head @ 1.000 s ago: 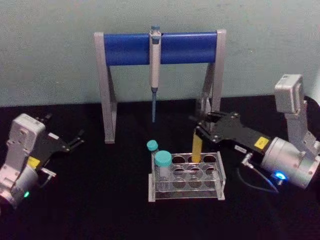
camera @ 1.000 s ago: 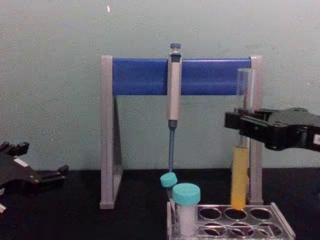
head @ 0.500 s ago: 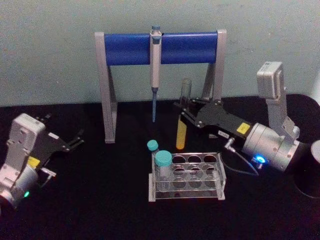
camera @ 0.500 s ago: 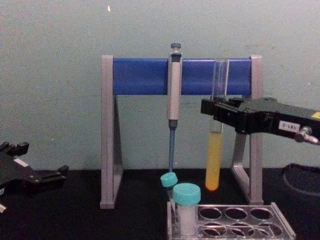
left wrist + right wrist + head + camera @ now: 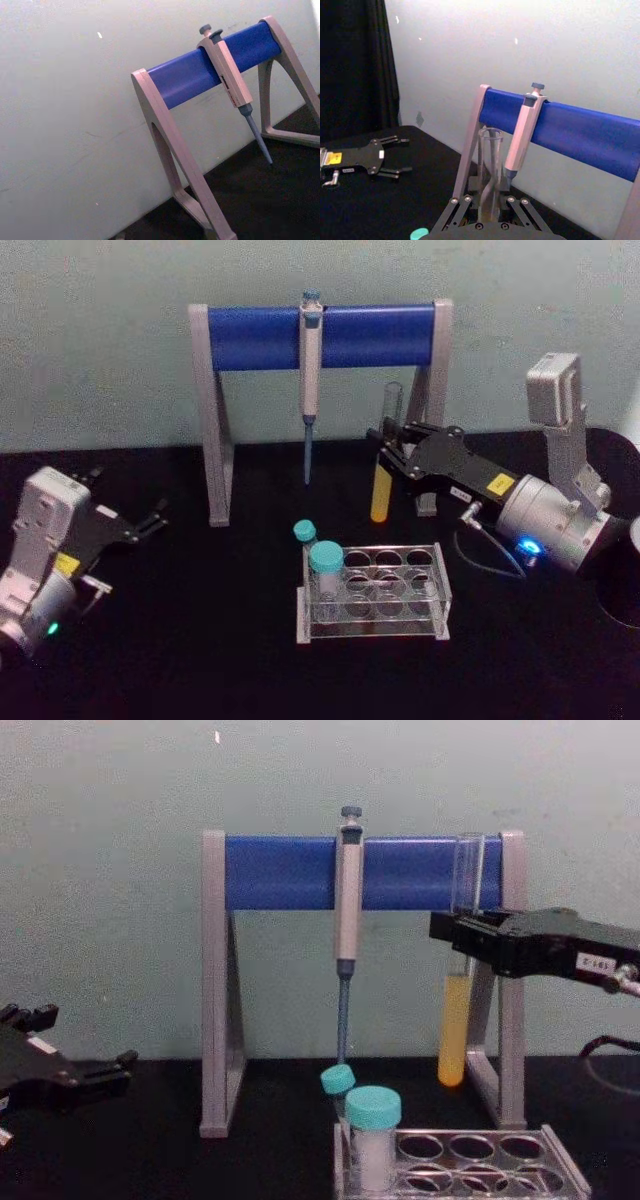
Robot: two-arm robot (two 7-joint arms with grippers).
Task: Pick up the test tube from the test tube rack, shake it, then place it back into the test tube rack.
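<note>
Holes in test tube rack sit free up front for the return. Left tool rests parked on desk, fingers spread. Right tool clamps test tube upright above desk behind rack, clear for shaking.

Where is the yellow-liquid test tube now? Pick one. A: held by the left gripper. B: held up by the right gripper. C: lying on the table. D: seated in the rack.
B: the right gripper is shut on the test tube, lifted clear of the test tube rack.
</note>
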